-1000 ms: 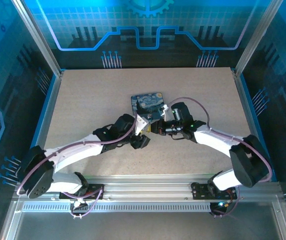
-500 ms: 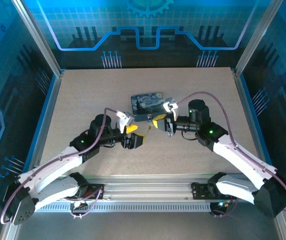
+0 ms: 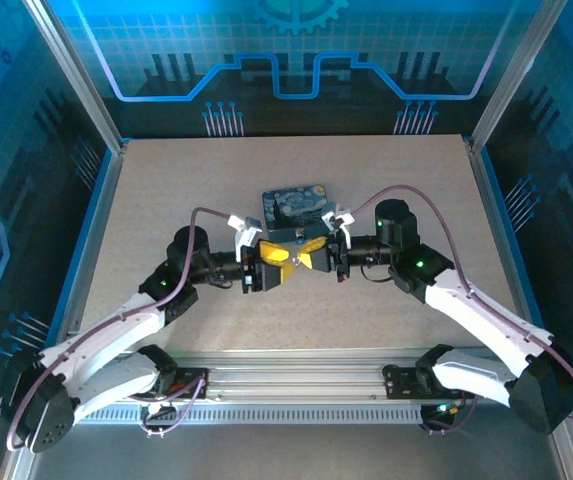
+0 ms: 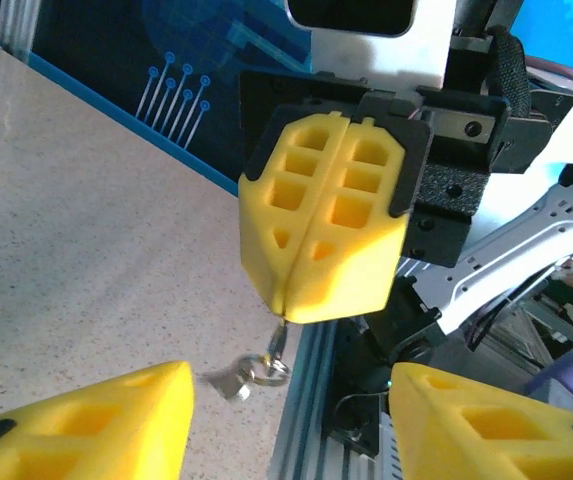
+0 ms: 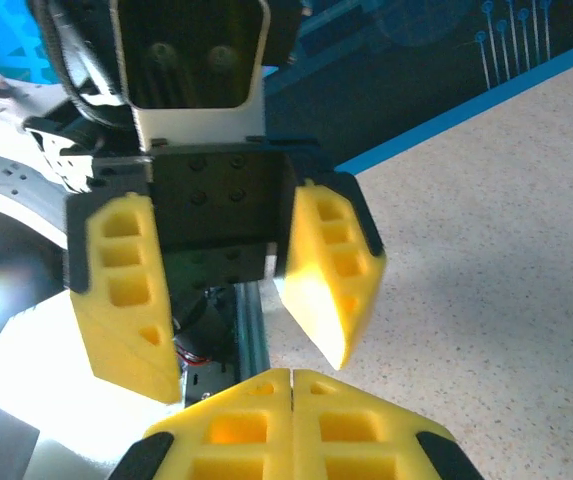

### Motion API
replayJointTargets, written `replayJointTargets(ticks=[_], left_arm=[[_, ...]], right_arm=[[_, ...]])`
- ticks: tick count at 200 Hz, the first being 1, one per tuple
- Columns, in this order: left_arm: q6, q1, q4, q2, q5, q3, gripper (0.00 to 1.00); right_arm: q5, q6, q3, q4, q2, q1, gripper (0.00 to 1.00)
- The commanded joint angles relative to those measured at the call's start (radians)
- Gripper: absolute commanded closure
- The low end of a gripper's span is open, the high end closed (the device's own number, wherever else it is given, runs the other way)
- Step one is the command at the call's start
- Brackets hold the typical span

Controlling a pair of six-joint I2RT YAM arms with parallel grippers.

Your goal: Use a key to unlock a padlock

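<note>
Left gripper [image 3: 269,268]: fingers spread wide, levelled at its partner, probably ready to take a handover.
Key [image 4: 279,338]: thin metal, ring dangling below, hung from pinched tips above the table [image 3: 166,200].
Right gripper [image 3: 313,256]: fingers clamped together on the key, offering it leftward.

Right gripper [image 3: 310,257] faces left gripper [image 3: 280,262]; box [image 3: 296,203] beyond.

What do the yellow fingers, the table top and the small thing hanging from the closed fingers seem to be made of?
Yellow fingers: matte plastic, probably moulded or printed, given the square pockets. Table top: dull beige board with fine speckles, perhaps laminate. Key and ring: silvery metal, judging by the glints.
</note>
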Motion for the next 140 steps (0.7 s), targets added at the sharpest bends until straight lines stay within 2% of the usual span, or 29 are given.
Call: replayJointTargets(ticks=[1,22,44,58,78,102,108,124,140], left_arm=[[-0.046,0.007,0.093,0.03,0.067,0.001,0.51],[-0.054,0.007,0.104,0.048,0.071,0.001,0.62],[-0.063,0.008,0.12,0.055,0.072,-0.004,0.84],[-0.066,0.007,0.121,0.056,0.072,-0.005,0.92],[-0.069,0.007,0.117,0.056,0.07,-0.007,1.0],[-0.062,0.008,0.105,0.052,0.06,-0.01,1.0],[-0.06,0.009,0.101,0.05,0.054,-0.011,1.0],[-0.046,0.016,0.083,0.04,0.04,-0.016,1.0],[-0.034,0.017,0.059,0.026,0.028,-0.02,1.0]], right_arm=[[-0.032,0.032,0.027,0.049,0.006,0.021,1.0],[-0.03,0.052,0.027,0.068,0.01,0.026,1.0],[-0.026,0.07,0.027,0.08,0.016,0.029,1.0],[-0.01,0.081,0.026,0.082,0.017,0.029,1.0],[0.005,0.104,0.023,0.101,0.02,0.032,1.0],[0.04,0.144,0.018,0.127,0.025,0.039,1.0],[0.058,0.155,0.019,0.124,0.024,0.039,0.93],[0.135,0.176,0.029,0.088,0.014,0.038,0.65],[0.173,0.183,0.039,0.056,0.001,0.036,0.61]])
